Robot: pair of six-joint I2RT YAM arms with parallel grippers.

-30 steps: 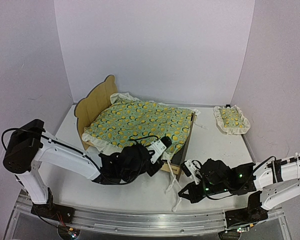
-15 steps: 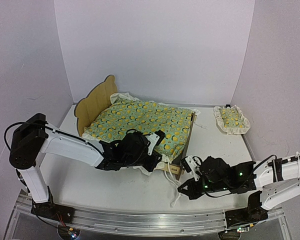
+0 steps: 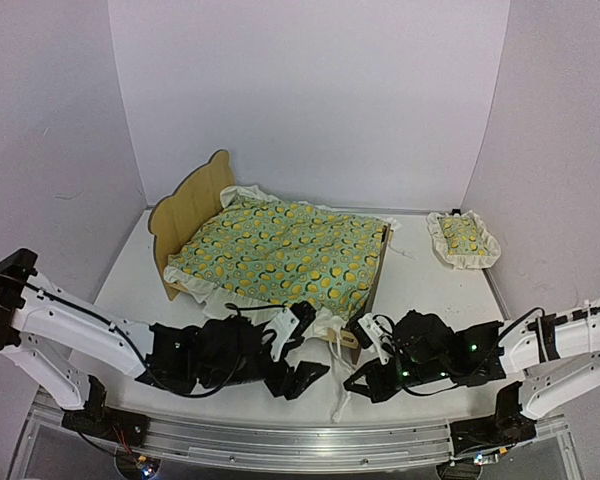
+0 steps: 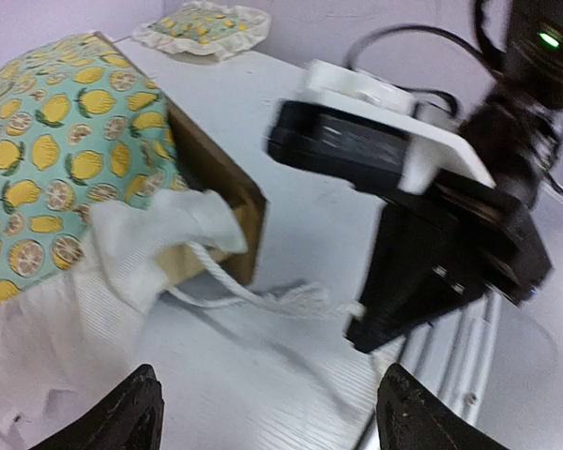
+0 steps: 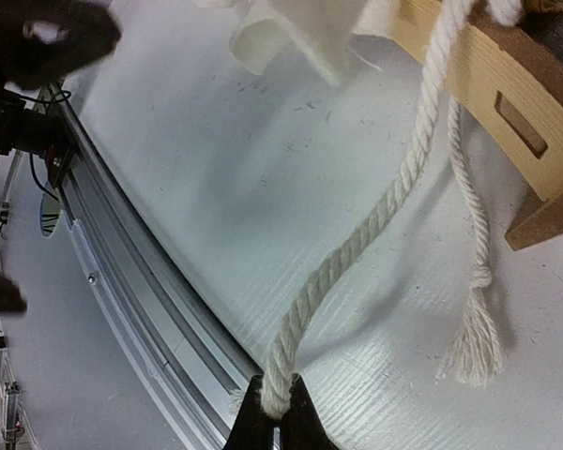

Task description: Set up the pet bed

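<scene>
Just beyond left end effector (image 3: 298,378) and right end effector (image 5: 274,414) — pet bed (image 3: 190,205).

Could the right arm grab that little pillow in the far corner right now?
Probably not at once: the right gripper is shut on the white rope. The pillow itself lies in the open on that arm's side, with nothing in the way.

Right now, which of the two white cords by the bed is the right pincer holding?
The long twisted cord running down into the right pincer; the other cord hangs free, ending in a knotted, frayed tassel.
</scene>
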